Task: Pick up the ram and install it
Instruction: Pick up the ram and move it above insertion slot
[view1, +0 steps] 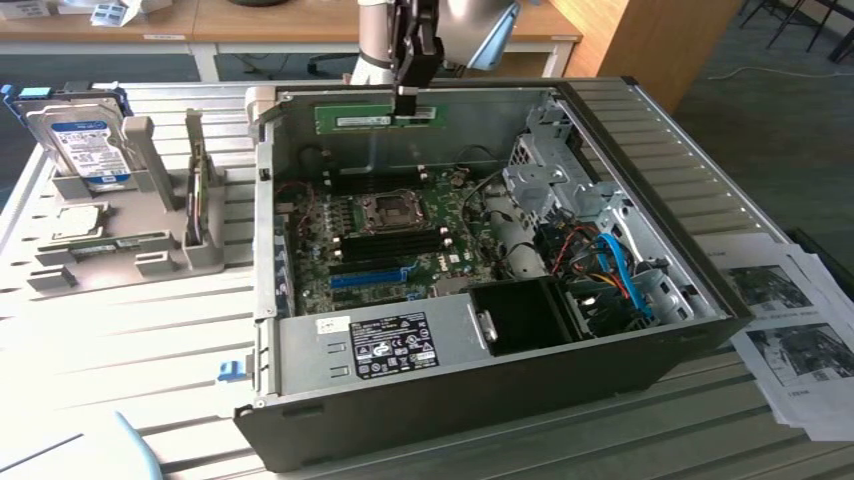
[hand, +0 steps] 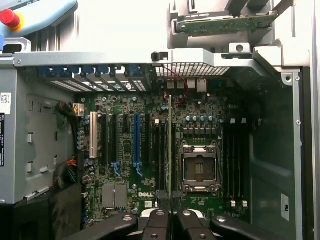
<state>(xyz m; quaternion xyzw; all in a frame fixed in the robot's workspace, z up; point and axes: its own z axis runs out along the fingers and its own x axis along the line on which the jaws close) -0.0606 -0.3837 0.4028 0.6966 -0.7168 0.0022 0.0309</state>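
A robot arm's jaws gripped the ram (view1: 378, 119), closed tight on its upper edge. They held the green stick level at 12 o'clock of the motherboard (view1: 318, 285) inside the open computer case (view1: 467, 410), not yet seated in a slot.

arm (view1: 398, 30) runs off the top edge of the exterior view. gripper (view1: 404, 108) covers part of the ram (view1: 354, 119), and the print on the ram's white label is too small to read. in the wrist view the ram is edge-on, a thin line with both faces hidden, and the gripper body is clipped by the picture's edge. papers (view1: 801, 330) are cut off at the exterior view's right, print unreadable. sticker (view1: 391, 345) text on the grey box is too small. red button (hand: 9, 19) is clipped at the edge.
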